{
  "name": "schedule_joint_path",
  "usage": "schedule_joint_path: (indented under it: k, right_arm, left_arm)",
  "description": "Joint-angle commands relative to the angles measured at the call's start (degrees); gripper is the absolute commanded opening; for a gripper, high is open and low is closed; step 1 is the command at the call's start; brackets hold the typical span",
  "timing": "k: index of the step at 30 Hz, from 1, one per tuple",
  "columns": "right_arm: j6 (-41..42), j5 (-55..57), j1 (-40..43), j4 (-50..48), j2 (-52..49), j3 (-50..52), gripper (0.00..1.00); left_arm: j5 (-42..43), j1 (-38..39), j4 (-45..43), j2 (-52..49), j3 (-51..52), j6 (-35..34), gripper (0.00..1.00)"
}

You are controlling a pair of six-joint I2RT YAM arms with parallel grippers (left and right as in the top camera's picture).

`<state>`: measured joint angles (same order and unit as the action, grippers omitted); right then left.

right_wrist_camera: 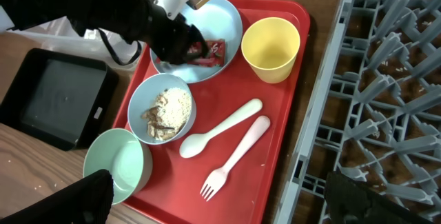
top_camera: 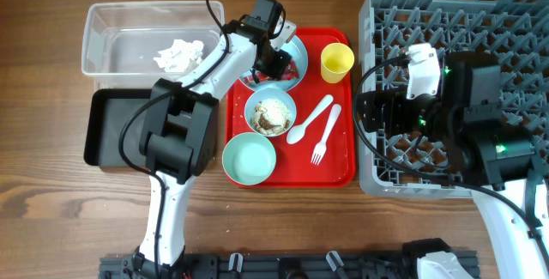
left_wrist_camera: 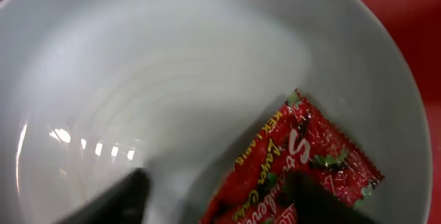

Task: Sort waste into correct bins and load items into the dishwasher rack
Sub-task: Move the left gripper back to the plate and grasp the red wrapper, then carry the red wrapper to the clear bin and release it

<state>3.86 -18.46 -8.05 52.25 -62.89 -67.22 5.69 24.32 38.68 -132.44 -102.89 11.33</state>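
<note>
Dark fingers (left_wrist_camera: pixel 127 200) of the left end effector (left_wrist_camera: pixel 217 203) fill the bottom of the left wrist view. One stands beside and the other over the red snack wrapper (left_wrist_camera: pixel 296 155), which lies in the pale blue plate (left_wrist_camera: pixel 138 58). Whether they pinch the wrapper I cannot tell.

The plate sits at the far edge of the red serving tray (top_camera: pixel 339 169), and the yellow cup (top_camera: pixel 336 62) stands in the tray's far right corner. A bowl (top_camera: pixel 252 106) holding food scraps (top_camera: pixel 271 118) is midway along the tray's left edge, with an empty mint bowl (top_camera: pixel 250 159) at the near left corner. The white spoon (top_camera: pixel 309 120) and fork (top_camera: pixel 324 137) lie side by side just right of the bowls.

At the desk's (top_camera: pixel 43 210) far left corner, the clear tub (top_camera: pixel 103 21) holds the crumpled napkin (top_camera: pixel 178 54), and the black tray (top_camera: pixel 107 129) sits against its near side. The grey dishwasher rack (top_camera: pixel 455 9) fills the desk's right edge. The right end effector (right_wrist_camera: pixel 227 200) hangs over the rack's left side, fingers spread wide, empty.
</note>
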Motion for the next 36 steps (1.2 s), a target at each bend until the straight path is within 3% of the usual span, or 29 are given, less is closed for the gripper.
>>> schedule_joint_path:
  k: [1, 2, 13, 17, 20, 23, 25, 34, 36]
  right_arm:
    - [0.83, -0.87, -0.22, -0.33, -0.55, -0.92, 1.00]
    - [0.81, -0.87, -0.22, -0.33, -0.55, -0.90, 1.00]
    - [0.81, -0.87, -0.22, -0.31, -0.55, -0.92, 1.00]
    - [0.81, -0.87, -0.22, -0.15, -0.55, -0.92, 1.00]
    - [0.81, -0.87, -0.22, -0.09, -0.55, -0.92, 1.00]
    - [0.83, -0.87, -0.22, -0.13, -0.55, -0.92, 1.00]
    - [0.81, -0.90, -0.22, -0.13, -0.55, -0.92, 1.00]
    - [1.31, -0.90, -0.22, -0.11, -0.55, -0.92, 1.00]
    - [1.29, -0.90, -0.22, -0.11, -0.55, -0.92, 1.00]
  left_arm:
    - [1.33, 0.28, 0.26, -2.36, 1.42, 0.22, 0.09]
    - [1.36, 0.31, 0.31, -2.36, 1.42, 0.02, 0.04]
    - [1.31, -1.20, 2.16, 2.36, -2.03, -13.38, 0.04]
    - [2.08, -2.38, 3.37, 6.19, -3.80, -14.80, 0.06]
    - [2.71, -2.47, 4.07, 8.15, -3.80, -12.39, 0.27]
    - [4.76, -1.92, 5.68, 8.31, -3.78, -4.24, 0.61]
    - [4.98, -1.40, 6.82, 7.43, -3.78, -0.11, 0.74]
    - [4.90, -0.52, 7.37, 2.86, -2.69, 6.56, 0.99]
    - [4.96, -0.52, 7.19, 1.68, -2.69, 7.61, 1.00]
